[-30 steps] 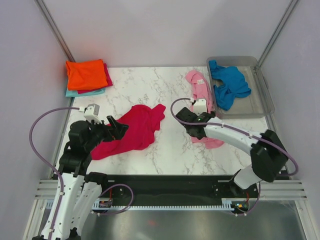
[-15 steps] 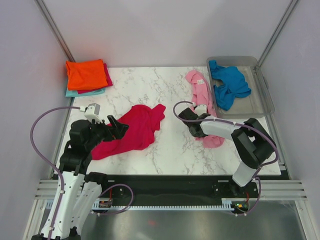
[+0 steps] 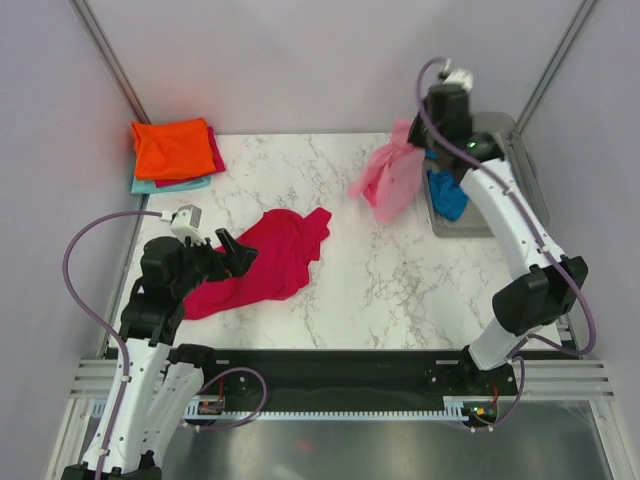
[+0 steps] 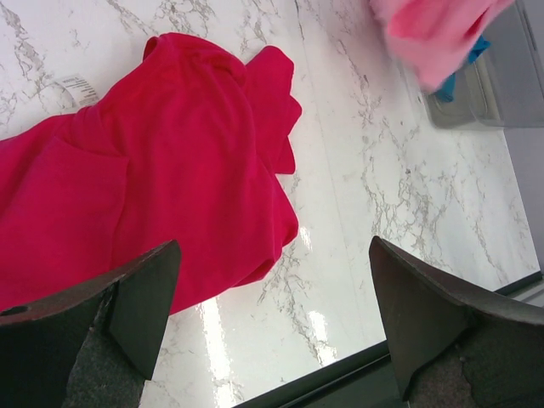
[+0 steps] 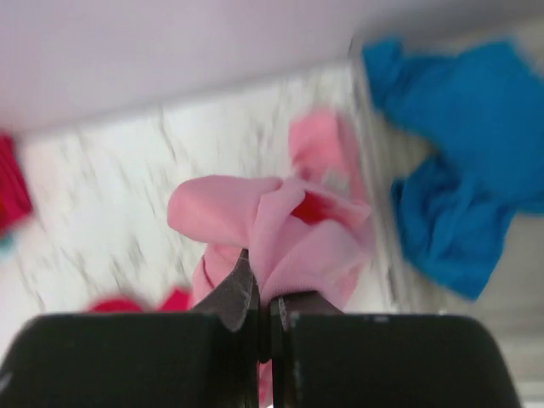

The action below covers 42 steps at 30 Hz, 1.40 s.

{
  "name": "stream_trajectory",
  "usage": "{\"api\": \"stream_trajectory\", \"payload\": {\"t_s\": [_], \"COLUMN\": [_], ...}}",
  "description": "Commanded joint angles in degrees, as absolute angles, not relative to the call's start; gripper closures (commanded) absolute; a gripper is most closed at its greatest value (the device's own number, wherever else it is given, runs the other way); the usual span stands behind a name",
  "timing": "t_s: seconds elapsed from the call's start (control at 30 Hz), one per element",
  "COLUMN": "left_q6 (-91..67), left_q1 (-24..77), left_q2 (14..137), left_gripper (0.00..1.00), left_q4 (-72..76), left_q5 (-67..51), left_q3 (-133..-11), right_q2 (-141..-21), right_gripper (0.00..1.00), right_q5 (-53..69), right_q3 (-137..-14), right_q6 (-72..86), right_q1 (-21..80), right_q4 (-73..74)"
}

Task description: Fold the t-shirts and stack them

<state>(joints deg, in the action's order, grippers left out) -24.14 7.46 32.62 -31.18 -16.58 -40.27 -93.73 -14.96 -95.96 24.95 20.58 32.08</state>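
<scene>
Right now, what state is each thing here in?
Pink shirt: lifted off the table, dangling bunched from the right gripper.
Crimson shirt: crumpled on the table, unfolded.
Blue shirt: crumpled in the tub.
Orange shirt: folded, atop the stack.
Right gripper: shut on the pink shirt.
Left gripper: open, over the crimson shirt, holding nothing.

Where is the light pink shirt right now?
Top view: the light pink shirt hangs from the right gripper, far right, beside the grey tub.
</scene>
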Motion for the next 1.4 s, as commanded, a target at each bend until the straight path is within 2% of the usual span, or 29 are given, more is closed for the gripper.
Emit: {"api": "stream_trajectory", "payload": {"t_s": [0.0, 0.07, 0.13, 0.2, 0.3, 0.47, 0.5, 0.53, 0.57, 0.6, 0.63, 0.8, 0.9, 1.0, 1.03, 1.1, 1.13, 1.23, 1.33, 1.37], "left_q6": [-23.55, -23.55, -23.55, -23.55, -23.64, -23.64, -23.64, -23.64, -23.64, -23.64, -23.64, -24.17, -24.7, -25.75, -26.01, -26.63, -26.8, -27.51, -28.91, -30.4], "left_q1": [7.12, 7.12, 7.03, 7.03, 7.03, 6.94, 6.94, 6.94, 6.94, 6.94, 6.94, 6.94, 7.03, 7.03, 7.03, 7.03, 6.94, 6.94, 6.94, 6.94], "left_q2": [32.35, 32.17, 31.9, 31.9, 32.08, 32.52, 32.61, 32.69, 32.96, 33.13, 33.4, 36.55, 40.58, 45.95, 50.84, 55.09, 56.5, 49.88, 40.2, 33.47], "left_gripper": [0.0, 0.0, 0.0, 0.0, 0.0, 0.0, 0.0, 0.0, 0.0, 0.0, 0.0, 0.0, 0.03, 0.04, 0.05, 0.09, 0.1, 0.11, 0.11, 0.1], "left_q4": [-30.76, -30.85, -30.76, -30.85, -30.94, -30.94, -30.85, -30.85, -30.94, -31.02, -30.94, -31.38, -31.99, -33.22, -34.09, -35.32, -36.55, -36.13, -35.33, -35.33], "left_q5": [-16.17, -16.0, -15.91, -15.73, -15.64, -15.56, -15.47, -15.56, -15.56, -15.56, -15.47, -14.5, -13.45, -7.75, -6.86, -6.59, -6.33, -0.39, 4.12, 5.52], "left_q3": [-40.87, -40.78, -40.78, -40.78, -40.78, -40.78, -40.78, -40.78, -40.78, -40.78, -40.78, -40.96, -41.48, -43.59, -45.59, -48.5, -51.47, -53.26, -49.94, -48.7], "right_q2": [-98.14, -100.8, -103.26, -104.32, -103.8, -100.72, -101.33, -102.47, -104.48, -105.37, -105.73, -100.75, -95.29, -89.31, -87.9, -83.77, -82.45, -83.66, -91.65, -96.11], "right_gripper": [1.0, 1.0, 1.0, 1.0, 1.0, 1.0, 0.95, 0.65, 0.46, 0.29, 0.19, 0.1, 0.08, 0.07, 0.07, 0.07, 0.07, 0.07, 0.09, 0.09], "right_q5": [-15.38, -16.6, -17.14, -15.65, -12.4, -9.14, -9.23, -9.14, -8.71, -6.87, -6.07, -1.49, -4.82, -9.23, -9.14, -7.66, -5.73, -0.62, -0.79, -0.79], "right_q3": [-118.87, -130.97, -137.42, -138.51, -133.0, -106.73, -104.52, -102.76, -102.74, -103.01, -103.27, -102.75, -100.82, -93.19, -86.99, -79.67, -71.8, -66.97, -73.88, -76.18], "right_q6": [18.81, 17.76, 16.44, 16.78, 18.28, 18.9, 18.98, 19.42, 19.77, 20.21, 20.82, 21.54, 20.57, 20.48, 21.26, 24.15, 26.87, 29.96, 30.67, 30.85], "right_q1": [12.32, 8.64, 5.82, 3.79, 0.53, -1.76, -2.19, -3.33, -4.04, -4.65, -5.35, -3.35, 4.63, 17.11, 22.71, 26.87, 31.07, 40.12, 47.26, 48.42], "right_q4": [37.69, 40.06, 40.25, 40.25, 39.56, 29.98, 29.54, 31.1, 32.51, 33.82, 35.4, 35.68, 36.47, 34.11, 31.32, 27.1, 19.85, 11.71, 11.95, 11.95]}}
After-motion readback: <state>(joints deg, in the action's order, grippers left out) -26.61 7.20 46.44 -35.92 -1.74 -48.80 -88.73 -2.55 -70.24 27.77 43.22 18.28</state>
